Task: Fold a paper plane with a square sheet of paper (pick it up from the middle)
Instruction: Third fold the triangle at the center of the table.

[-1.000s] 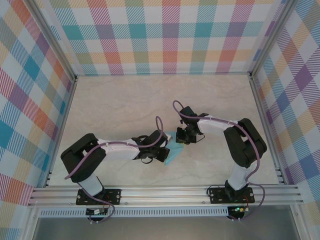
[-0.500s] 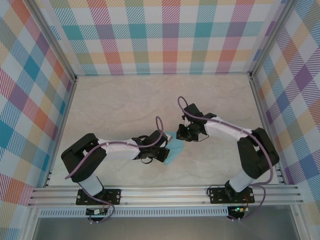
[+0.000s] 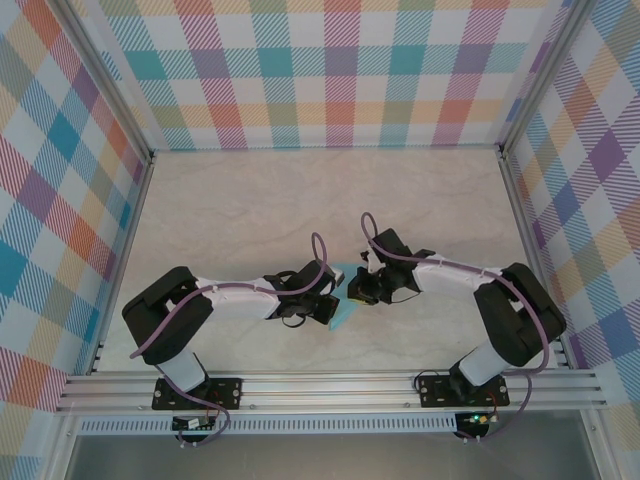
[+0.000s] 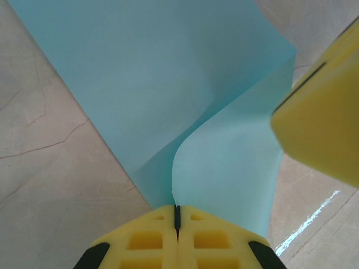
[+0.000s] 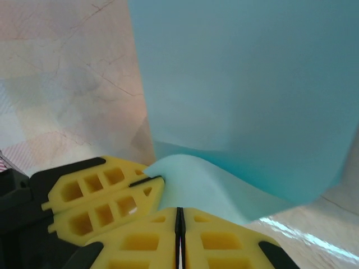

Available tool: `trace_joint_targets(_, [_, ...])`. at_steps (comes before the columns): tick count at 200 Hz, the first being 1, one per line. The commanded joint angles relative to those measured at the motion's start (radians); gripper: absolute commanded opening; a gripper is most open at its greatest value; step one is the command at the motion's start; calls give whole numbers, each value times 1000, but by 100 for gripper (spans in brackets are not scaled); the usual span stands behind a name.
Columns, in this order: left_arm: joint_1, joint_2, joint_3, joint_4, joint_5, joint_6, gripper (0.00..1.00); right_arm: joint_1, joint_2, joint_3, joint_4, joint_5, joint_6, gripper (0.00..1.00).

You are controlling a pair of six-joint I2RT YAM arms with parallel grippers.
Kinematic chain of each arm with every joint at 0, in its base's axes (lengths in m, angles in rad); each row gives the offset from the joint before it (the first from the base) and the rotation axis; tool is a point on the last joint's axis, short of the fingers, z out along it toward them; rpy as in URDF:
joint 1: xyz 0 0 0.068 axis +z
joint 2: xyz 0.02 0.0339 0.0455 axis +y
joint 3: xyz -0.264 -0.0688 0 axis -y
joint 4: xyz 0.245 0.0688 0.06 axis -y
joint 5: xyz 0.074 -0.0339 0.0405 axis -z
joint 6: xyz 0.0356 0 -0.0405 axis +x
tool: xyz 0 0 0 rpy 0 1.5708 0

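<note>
One gripper holds the sheet (image 4: 168,84) at mid-table (image 4: 45,168): our left gripper (image 4: 177,216) pinches it tight, while our right gripper (image 5: 180,216) is shut over it, empty. We judge a first fold half-formed, curled but uncreased, with every later fold left.

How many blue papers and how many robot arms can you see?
Blue paper: 1
Robot arms: 2, the left arm and the right arm
Total: 3
</note>
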Motion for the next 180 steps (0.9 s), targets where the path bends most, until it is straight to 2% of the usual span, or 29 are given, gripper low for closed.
trace_joint_targets(1, [9, 10, -5, -27, 0, -4, 0, 6, 49, -1, 52, -28, 11, 11])
trace_joint_targets(80, [9, 17, -26, -25, 2, -7, 0, 6, 122, -26, 46, 46, -12, 12])
trace_joint_targets(128, [9, 11, -34, -31, -1, -4, 0, -13, 40, -25, 61, 12, -19, 13])
trace_joint_targets(180, [9, 5, -40, -29, -2, -4, 0, -48, 114, -58, 124, 2, -19, 13])
